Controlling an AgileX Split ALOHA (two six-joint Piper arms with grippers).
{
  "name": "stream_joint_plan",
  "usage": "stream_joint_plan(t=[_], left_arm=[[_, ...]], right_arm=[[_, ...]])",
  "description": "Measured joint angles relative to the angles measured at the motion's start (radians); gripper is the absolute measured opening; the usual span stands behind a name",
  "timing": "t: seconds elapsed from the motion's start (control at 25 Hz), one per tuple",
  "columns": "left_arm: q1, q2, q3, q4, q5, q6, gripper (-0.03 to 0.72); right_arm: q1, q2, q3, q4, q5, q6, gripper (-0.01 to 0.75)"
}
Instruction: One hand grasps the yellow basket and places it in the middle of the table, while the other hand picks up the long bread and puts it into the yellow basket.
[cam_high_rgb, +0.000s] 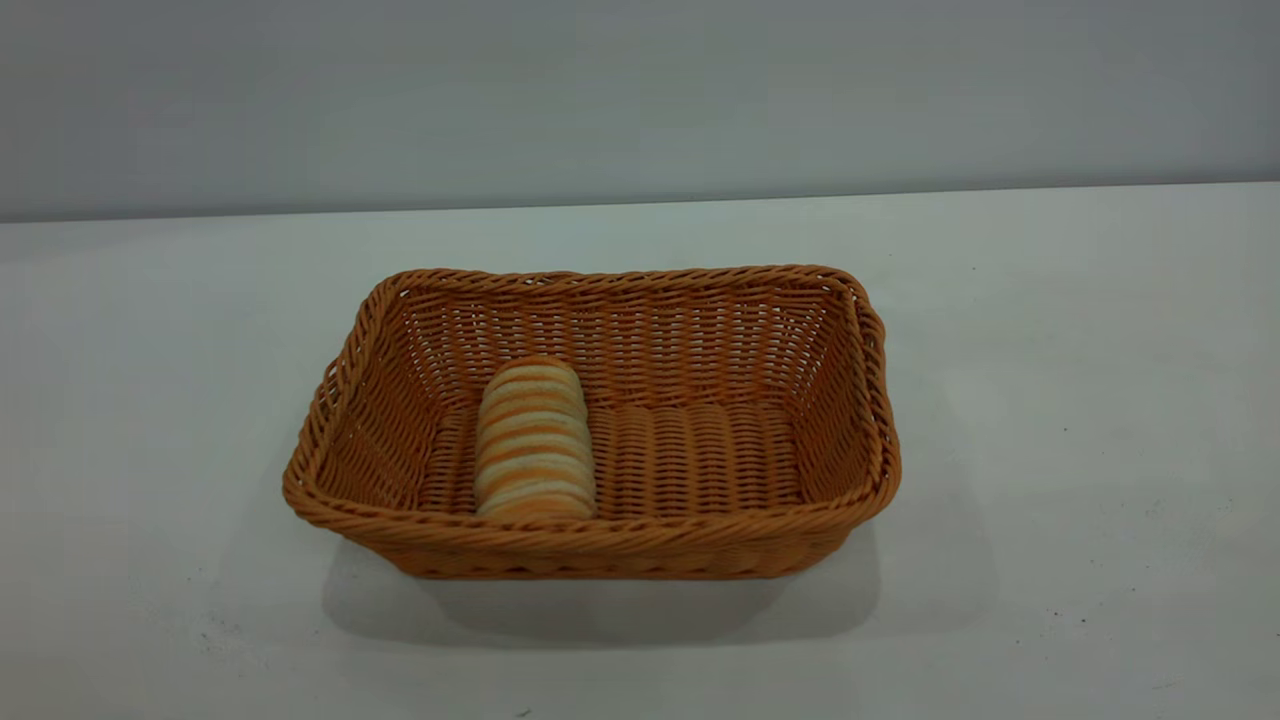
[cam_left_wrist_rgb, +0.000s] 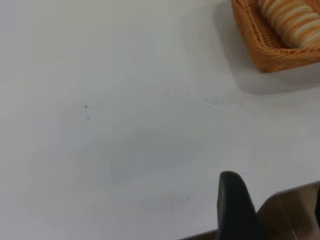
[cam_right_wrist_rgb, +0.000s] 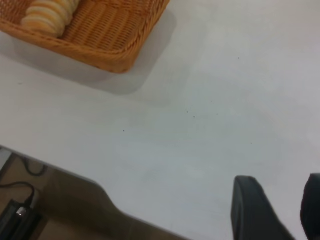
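A bare test bench: plain white table (cam_high_rgb: 1050, 400) against a blank grey wall (cam_high_rgb: 640, 90); nothing homely

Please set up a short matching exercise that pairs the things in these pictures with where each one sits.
Things:
1. orange-tan woven wicker basket
2. small oblong cream-and-orange striped loaf
3. right arm's black tool
4. wide plain white tabletop

Places or states:
A. lying inside the basket, toward its left end
B. pulled back near the table edge, apart from the basket, fingers only slightly apart
C. standing around the middle of the table
D. bearing the basket

Pairs: 1-C, 2-A, 3-B, 4-D
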Motion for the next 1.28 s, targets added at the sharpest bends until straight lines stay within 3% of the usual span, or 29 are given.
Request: stream_joint_plan(t=[0.92,1.28], left_arm=[[0.001,-0.011,0.000,0.000,-0.002,0.007,0.451],[0.202,-0.023,0.000,-0.003,-0.002,0.007,0.451]], right_arm=[[-0.002,0.000,0.000,0.000,0.000,0.001,0.235],[-0.203,0.000,0.000,0.001,0.000,0.001,0.238]])
